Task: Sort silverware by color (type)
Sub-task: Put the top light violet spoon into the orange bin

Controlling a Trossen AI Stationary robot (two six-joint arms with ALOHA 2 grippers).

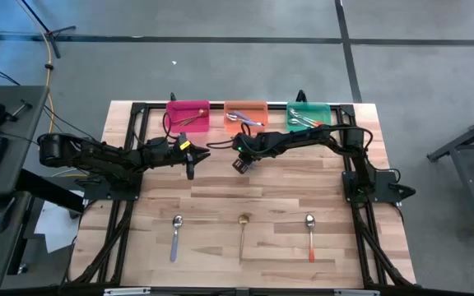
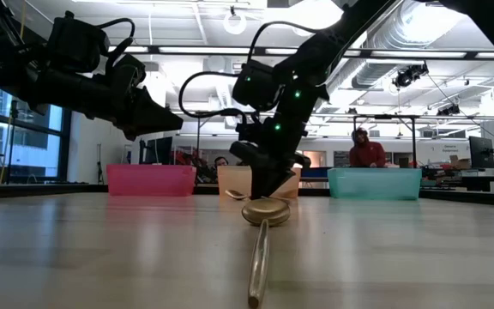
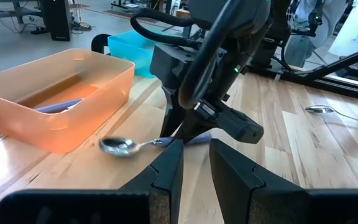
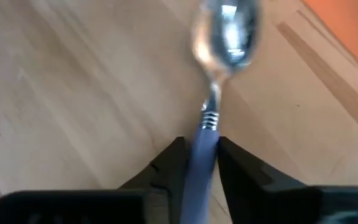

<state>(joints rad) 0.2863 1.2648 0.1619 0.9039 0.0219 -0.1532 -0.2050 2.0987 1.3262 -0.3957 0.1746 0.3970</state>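
Right pincer (image 4: 197, 152) closing on purple-handled spoon (image 4: 213, 93), just short of orange bin (image 3: 61, 93). Left pincer (image 3: 194, 165) beside it, fingers apart, empty. Partly sorted: spoons in all three bins; three left on desk (image 1: 220, 205), well apart.

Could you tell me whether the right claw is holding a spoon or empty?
Not holding yet: the right claw is closing on the blue-handled spoon, its handle between both fingers.
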